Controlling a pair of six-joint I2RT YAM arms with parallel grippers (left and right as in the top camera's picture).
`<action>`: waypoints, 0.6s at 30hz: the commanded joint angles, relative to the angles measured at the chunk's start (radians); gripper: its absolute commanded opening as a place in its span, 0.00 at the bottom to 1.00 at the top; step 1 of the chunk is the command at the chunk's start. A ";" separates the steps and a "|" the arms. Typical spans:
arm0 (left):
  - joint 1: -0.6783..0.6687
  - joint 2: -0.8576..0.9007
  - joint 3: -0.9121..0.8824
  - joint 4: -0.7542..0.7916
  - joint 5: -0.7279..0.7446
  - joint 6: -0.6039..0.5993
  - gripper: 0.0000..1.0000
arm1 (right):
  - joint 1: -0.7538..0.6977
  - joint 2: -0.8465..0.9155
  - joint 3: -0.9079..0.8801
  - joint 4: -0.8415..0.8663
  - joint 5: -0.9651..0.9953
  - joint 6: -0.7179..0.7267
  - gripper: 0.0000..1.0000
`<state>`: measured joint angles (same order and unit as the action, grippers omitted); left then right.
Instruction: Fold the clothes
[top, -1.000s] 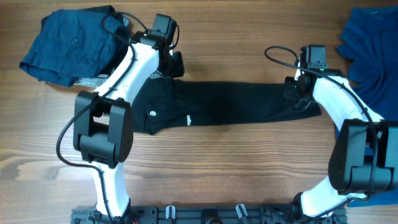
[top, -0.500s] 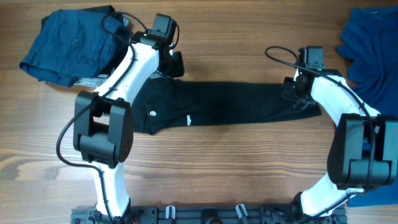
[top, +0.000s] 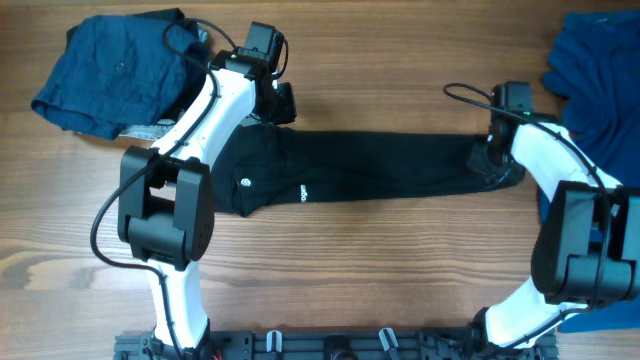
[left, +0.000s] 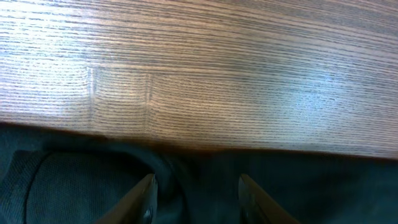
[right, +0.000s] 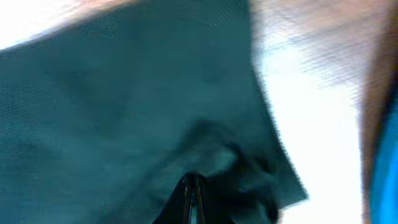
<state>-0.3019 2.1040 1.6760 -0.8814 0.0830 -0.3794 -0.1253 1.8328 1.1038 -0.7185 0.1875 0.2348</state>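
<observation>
Black shirt (top: 370, 168) is lying as a long strip across the middle of the table (top: 380, 270). Closed tight, the right gripper (right: 191, 186) is pinching its right end; so thin a pinch is risking a slip, or dragging the strip crooked. Partly open, the left gripper (left: 196, 185) is sitting over the far-left edge, clamping nothing. A dark blue garment (top: 110, 70) is crowding the far left, a royal blue garment (top: 600, 80) the far right.

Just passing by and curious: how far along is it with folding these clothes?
Done: the black shirt lies folded into a long strip. In hand: the right gripper is shut on its right end; the left gripper stands open over its left end. Left: likely folding the strip shorter, then the rumpled dark blue garment and the royal blue garment.
</observation>
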 joint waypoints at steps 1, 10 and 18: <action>0.006 0.011 0.011 0.003 -0.014 0.012 0.42 | -0.041 0.020 -0.011 -0.018 0.038 0.027 0.04; 0.010 0.009 0.011 0.029 -0.013 0.012 0.40 | -0.053 -0.045 0.063 -0.061 0.038 0.027 0.04; 0.010 0.009 0.011 0.032 -0.014 0.012 0.41 | -0.053 -0.143 0.086 -0.105 -0.269 0.027 0.04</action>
<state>-0.3000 2.1040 1.6760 -0.8547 0.0788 -0.3794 -0.1761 1.7103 1.1786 -0.8158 0.0849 0.2462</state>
